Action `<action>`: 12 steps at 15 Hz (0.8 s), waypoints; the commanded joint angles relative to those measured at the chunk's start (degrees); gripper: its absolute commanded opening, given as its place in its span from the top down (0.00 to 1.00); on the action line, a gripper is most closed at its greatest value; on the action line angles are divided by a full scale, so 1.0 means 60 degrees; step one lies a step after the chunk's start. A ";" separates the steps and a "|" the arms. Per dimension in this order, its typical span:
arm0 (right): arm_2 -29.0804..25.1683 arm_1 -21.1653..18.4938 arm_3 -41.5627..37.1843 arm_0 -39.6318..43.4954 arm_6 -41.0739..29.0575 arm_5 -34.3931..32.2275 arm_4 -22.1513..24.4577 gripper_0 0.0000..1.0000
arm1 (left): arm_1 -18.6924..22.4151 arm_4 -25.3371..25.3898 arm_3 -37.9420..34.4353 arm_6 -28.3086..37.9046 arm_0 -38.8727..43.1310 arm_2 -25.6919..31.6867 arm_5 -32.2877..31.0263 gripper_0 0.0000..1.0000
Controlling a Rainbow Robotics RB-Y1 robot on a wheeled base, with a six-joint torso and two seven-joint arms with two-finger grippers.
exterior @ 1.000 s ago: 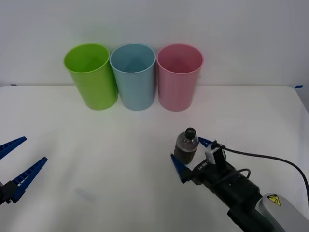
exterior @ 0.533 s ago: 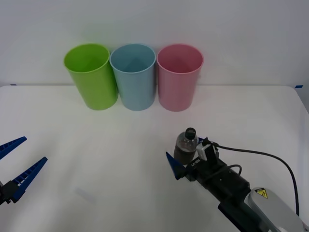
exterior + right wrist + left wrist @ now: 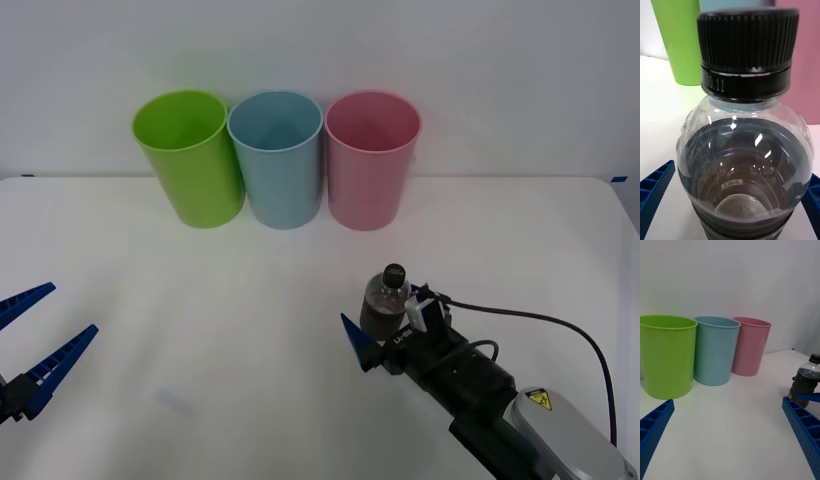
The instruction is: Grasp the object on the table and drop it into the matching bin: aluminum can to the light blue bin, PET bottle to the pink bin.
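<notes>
the pet bottle [image 3: 386, 305] stands upright on the white surface [image 3: 250, 330], right of centre and well nearer than the row of bins, its black cap up and its dark lower body resting on the surface. the right gripper [image 3: 385, 325] sits low around it, one blue finger on each side of the body. in the right wrist view the bottle [image 3: 743, 150] fills the space between the two fingers [image 3: 655, 191], with a sliver of white visible on either side, so the gripper looks spread wide and not yet pressing on the plastic; it holds nothing firmly so far. the low, level approach makes sense: the bottle is short and round, and taking it at the widest part of its body gives the ribbed fingers the most to bear on.

the pink bin [image 3: 371, 160] stands at the far edge, rightmost of three, touching or nearly touching the light blue bin [image 3: 277, 158], with a lime green bin [image 3: 190, 157] at the left end. pink lies almost straight beyond the bottle, so the carry should be short.

the left gripper [image 3: 35, 350] waits at the near left, fingers apart and empty, well away from the work.
</notes>
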 commanded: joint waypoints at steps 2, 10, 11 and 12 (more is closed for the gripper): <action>0.0000 0.0001 0.0000 0.0009 0.0030 -0.0004 -0.0013 0.00 | 0.0000 0.0000 0.0000 0.0000 0.0000 0.0000 0.0000 0.00; -0.0015 0.0001 0.0000 0.0009 0.0103 -0.0092 -0.0013 1.00 | 0.0000 0.0000 0.0000 0.0000 0.0000 0.0000 0.0000 0.00; -0.0015 0.0001 0.0000 0.0009 0.0103 -0.0092 -0.0013 1.00 | 0.0000 0.0000 0.0000 0.0000 0.0000 0.0000 0.0000 0.00; -0.0015 0.0001 -0.0015 0.0009 0.0132 -0.0092 -0.0013 1.00 | 0.0000 0.0000 0.0000 0.0000 0.0000 0.0000 0.0000 0.00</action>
